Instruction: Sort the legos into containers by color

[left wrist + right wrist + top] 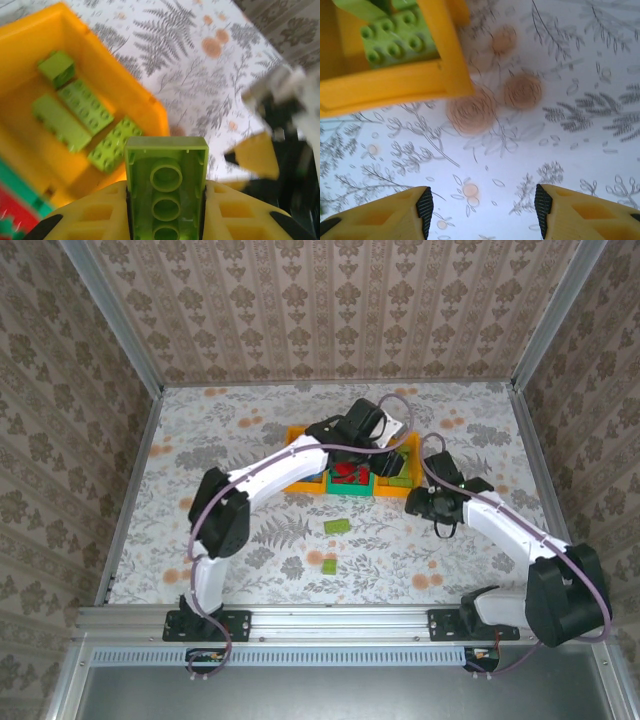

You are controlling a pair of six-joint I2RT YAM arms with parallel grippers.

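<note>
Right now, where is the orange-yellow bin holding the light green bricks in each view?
Top external: the orange-yellow bin is at the right end of the row.
Left wrist: the bin is at upper left.
Right wrist: the bin is in the top left corner.
Shared landmark: the light green bricks inside it.

The left arm (270, 470) reaches from the near edge of the table (200, 440) toward its far middle, the left gripper (166, 200) clamped on a light green lego (166, 160). The right arm (505, 525) bends inward, the right gripper (482, 210) parted, holding nothing.
</note>
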